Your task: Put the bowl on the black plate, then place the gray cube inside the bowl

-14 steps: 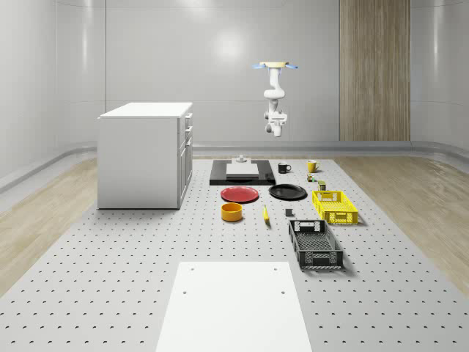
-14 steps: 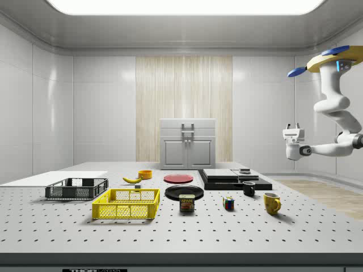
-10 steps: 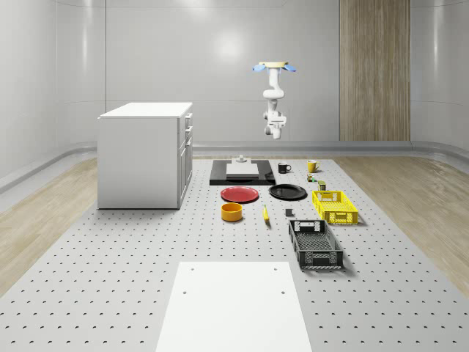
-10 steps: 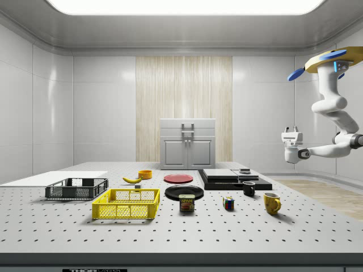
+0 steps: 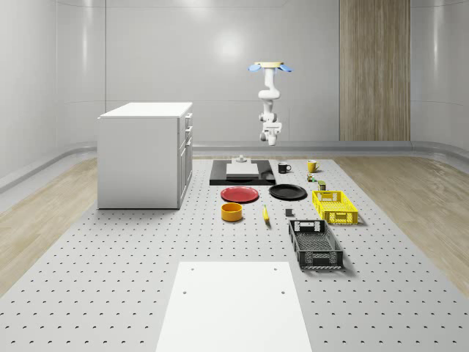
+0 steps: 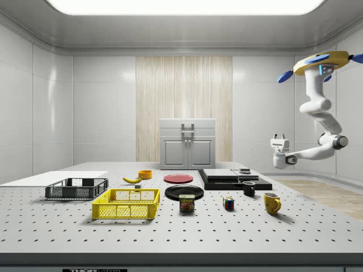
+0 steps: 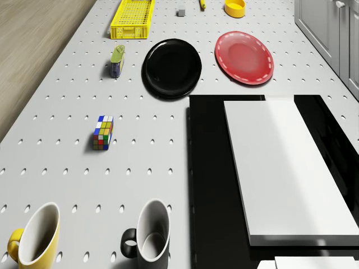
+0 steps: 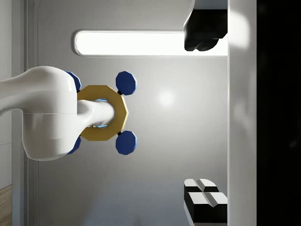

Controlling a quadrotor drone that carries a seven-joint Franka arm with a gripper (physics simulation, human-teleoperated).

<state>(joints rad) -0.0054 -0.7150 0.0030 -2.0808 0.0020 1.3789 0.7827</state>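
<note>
One readable label here: "SPAM" on the front of the can (image 6: 187,203), standing on the table (image 6: 238,232) beside the yellow basket (image 6: 126,204).

walls: gray panels + wood strip (image 5: 374,70) | floor: wood | cabinet (image 5: 145,154): white | ceiling light (image 6: 181,5)

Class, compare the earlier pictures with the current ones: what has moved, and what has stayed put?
The drone has shifted toward the side view's left, still hovering beyond the table's far end, carrying the gripper with it. Nothing was grasped or released. The bowl, black plate and gray cube have not moved.
</note>
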